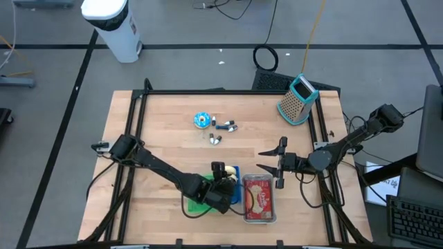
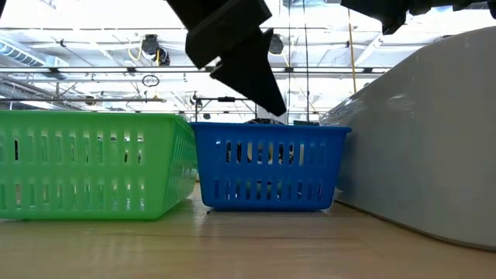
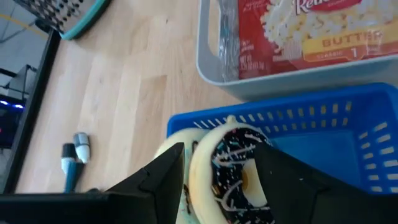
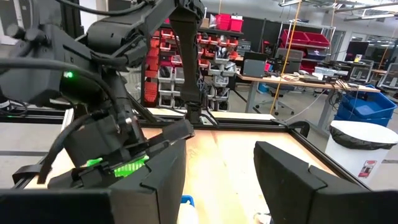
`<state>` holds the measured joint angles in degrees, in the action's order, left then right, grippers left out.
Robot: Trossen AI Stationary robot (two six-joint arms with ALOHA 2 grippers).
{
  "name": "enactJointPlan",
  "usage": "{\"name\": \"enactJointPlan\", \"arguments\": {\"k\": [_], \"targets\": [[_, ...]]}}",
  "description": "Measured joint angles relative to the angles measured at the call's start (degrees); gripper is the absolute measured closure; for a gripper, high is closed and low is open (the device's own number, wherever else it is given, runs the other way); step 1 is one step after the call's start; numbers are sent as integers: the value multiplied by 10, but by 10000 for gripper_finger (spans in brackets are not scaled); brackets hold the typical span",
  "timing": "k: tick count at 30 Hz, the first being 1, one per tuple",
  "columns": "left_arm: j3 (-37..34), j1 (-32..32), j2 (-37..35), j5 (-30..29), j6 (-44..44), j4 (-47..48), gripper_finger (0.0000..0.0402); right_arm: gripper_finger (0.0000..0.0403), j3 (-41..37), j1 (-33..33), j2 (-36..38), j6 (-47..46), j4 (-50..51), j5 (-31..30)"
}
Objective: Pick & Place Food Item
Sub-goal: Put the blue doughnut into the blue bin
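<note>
Left gripper (image 3: 221, 180) is empty over donuts in blue basket (image 3: 348, 124).

The light wooden counter (image 1: 166, 131) carries a green basket (image 1: 197, 200), a blue basket (image 1: 234, 181) just beside it and a grey bin (image 1: 259, 218). Farther back lie a box grater (image 1: 297, 100), a small blue round item (image 1: 201, 120) and several little tubes (image 1: 225, 126).
</note>
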<state>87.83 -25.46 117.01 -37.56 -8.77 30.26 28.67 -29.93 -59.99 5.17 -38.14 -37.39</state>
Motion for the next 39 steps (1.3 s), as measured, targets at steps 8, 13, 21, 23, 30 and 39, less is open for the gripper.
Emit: {"name": "enactJointPlan", "arguments": {"k": [8, 13, 21, 23, 30, 39], "targets": [[7, -3, -36, 0, -18, 30, 204, 222, 1, 0, 0, 0, 4, 0], [7, -5, -85, -26, -43, 81, 204, 222, 1, 0, 0, 0, 7, 0], [6, 4, -154, -84, -135, 238, 211, 222, 1, 0, 0, 0, 7, 1], [-8, 10, -166, -96, -161, 279, 219, 222, 1, 0, 0, 0, 5, 1], [-164, 91, -270, -105, -204, 241, 251, 222, 1, 0, 0, 0, 6, 2], [-424, 339, -400, 151, -192, -124, 268, 222, 1, 0, 0, 0, 6, 1]]}}
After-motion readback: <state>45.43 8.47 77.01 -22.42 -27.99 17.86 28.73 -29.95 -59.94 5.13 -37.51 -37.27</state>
